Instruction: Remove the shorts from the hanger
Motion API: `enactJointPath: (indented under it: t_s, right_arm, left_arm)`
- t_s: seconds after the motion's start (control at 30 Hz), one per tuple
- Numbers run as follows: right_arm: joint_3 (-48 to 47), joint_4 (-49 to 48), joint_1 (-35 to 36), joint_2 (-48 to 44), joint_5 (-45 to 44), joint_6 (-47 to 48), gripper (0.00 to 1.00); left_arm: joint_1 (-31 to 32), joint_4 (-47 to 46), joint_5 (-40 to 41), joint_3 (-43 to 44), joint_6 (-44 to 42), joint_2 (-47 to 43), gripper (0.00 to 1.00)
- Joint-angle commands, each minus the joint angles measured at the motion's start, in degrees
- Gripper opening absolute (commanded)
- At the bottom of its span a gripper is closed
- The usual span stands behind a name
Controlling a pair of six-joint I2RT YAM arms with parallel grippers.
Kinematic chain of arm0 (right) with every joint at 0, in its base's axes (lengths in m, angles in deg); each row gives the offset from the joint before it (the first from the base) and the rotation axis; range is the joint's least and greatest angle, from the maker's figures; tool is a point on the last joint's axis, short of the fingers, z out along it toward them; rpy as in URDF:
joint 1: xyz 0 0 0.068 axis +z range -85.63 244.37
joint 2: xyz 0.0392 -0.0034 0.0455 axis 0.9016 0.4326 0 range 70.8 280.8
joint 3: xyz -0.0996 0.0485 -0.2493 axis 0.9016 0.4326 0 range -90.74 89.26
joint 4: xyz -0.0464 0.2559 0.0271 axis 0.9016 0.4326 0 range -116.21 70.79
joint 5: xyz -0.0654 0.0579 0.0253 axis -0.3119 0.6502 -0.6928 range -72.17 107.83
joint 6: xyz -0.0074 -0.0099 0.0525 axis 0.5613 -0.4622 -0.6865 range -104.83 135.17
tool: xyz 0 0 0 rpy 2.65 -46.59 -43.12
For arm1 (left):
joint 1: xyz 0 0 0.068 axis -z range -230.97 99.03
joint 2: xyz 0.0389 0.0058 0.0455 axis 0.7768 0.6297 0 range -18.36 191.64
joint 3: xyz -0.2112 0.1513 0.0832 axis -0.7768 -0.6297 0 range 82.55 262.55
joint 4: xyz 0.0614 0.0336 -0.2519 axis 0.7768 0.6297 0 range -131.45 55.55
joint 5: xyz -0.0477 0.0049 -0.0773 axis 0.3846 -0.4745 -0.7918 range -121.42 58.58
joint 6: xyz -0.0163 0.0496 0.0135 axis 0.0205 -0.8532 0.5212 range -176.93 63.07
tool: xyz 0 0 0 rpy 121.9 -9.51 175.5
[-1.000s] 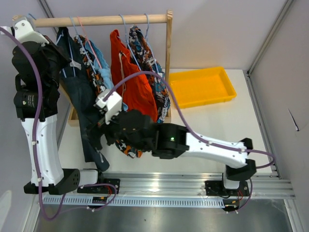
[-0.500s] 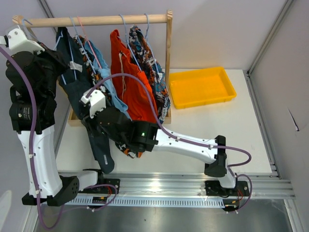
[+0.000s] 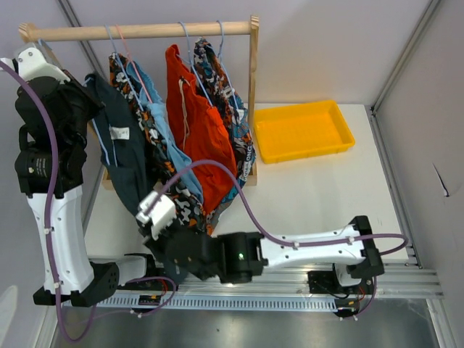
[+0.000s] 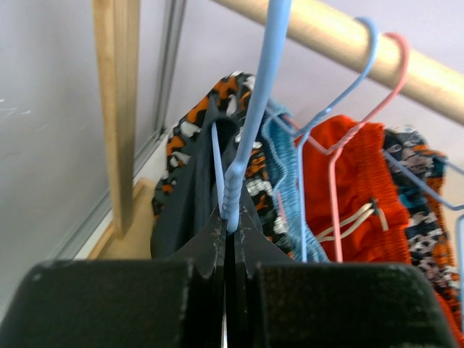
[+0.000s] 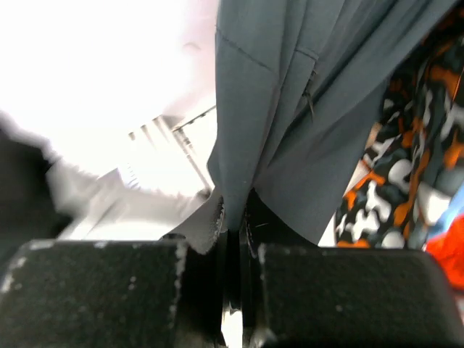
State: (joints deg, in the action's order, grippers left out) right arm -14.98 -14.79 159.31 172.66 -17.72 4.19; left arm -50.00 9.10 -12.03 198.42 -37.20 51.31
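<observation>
Mid strip-off, by the look of it: hanger pinned at one end, cloth gripped at the other. Pinches the neck of the pale-blue hanger (image 4: 250, 145) in the left fingers (image 4: 217, 233), clenched tight, high up beside the wooden rail (image 3: 138, 30). Cannot tell hook on or off the rail. Clamps the right fingers (image 5: 216, 217) hard on the leg, above the hem, of the dark navy shorts (image 3: 119, 156), low down near the arm bases.

Puts the navy shorts at the left end of the rack, hung from that hanger, over the left edge of the tabletop (image 3: 319, 203) and touching the camouflage shorts (image 3: 181, 206) just to the right. Leaves the plain orange shorts (image 3: 196, 123) and the other pairs hanging further right along the rail.

Hangs waistband up, leg hems down. Runs the long axis from the hanger down toward the near edge, slanting upper left to lower right in the top view. Looks drawn fairly straight between the two grips.

Next, probably calls for pulling the leg down and toward the near edge, with the hanger kept fixed, to slide the waistband off the hanger. Worth watching for a snag at the hanger shoulder, and for dragging the camouflage pair along.
</observation>
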Motion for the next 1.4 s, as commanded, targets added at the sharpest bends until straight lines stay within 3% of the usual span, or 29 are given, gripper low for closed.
enactJointPath:
  t_s: [0.0,0.23,0.43,0.57,0.7,0.8,0.87,0.9,1.03,1.13,1.27,1.37]
  right_arm:
    - [5.61,1.40,7.44,-5.09,-6.18,-4.64,0.00]
    - [13.18,-0.60,7.03,-5.71,-5.94,-11.08,0.00]
    - [7.32,-3.34,-1.23,-1.77,2.49,-6.78,0.00]
    - [-10.55,-0.44,-8.61,7.43,9.61,-1.60,0.00]
    - [-29.54,6.67,-15.29,17.98,15.50,1.22,0.00]
    - [-35.58,11.60,-17.15,21.88,16.74,0.53,0.00]
    - [-30.70,9.78,-17.33,20.05,16.48,-0.61,0.00]
    - [-22.31,7.85,-17.24,16.30,16.39,-0.88,0.00]
    - [-4.09,0.27,-16.28,6.72,15.34,-3.77,0.00]
    - [6.55,0.01,-13.66,-0.66,13.76,-7.64,0.00]
    - [16.70,2.10,-6.00,-11.75,-1.21,-6.16,0.00]
    - [17.76,11.23,-3.54,-20.78,-8.02,-7.73,0.00]
  left_arm:
    - [-0.62,-8.01,5.56,5.31,-2.41,2.57,0.00]
    - [-0.62,-6.17,3.37,7.26,-1.45,3.11,0.00]
    - [-0.62,-2.75,-1.54,1.02,1.62,-3.48,0.00]
    - [-0.62,4.20,-7.17,-6.61,4.61,-11.89,0.00]
    - [-0.62,7.71,-11.31,-21.08,9.36,-21.05,0.00]
    - [-0.62,15.76,-10.61,-21.49,12.79,-23.17,0.00]
    - [0.34,19.57,-10.17,-19.90,14.46,-23.26,0.00]
    - [0.69,22.29,-10.43,-19.90,15.94,-23.87,0.00]
    - [0.70,24.43,-15.70,-22.97,17.98,-25.81,0.00]
    - [0.70,24.42,-12.11,-23.07,17.54,-25.82,0.00]
    - [0.70,23.20,-6.75,-19.99,15.70,-25.20,0.00]
    - [0.70,22.15,-3.59,-19.02,13.77,-24.58,0.00]
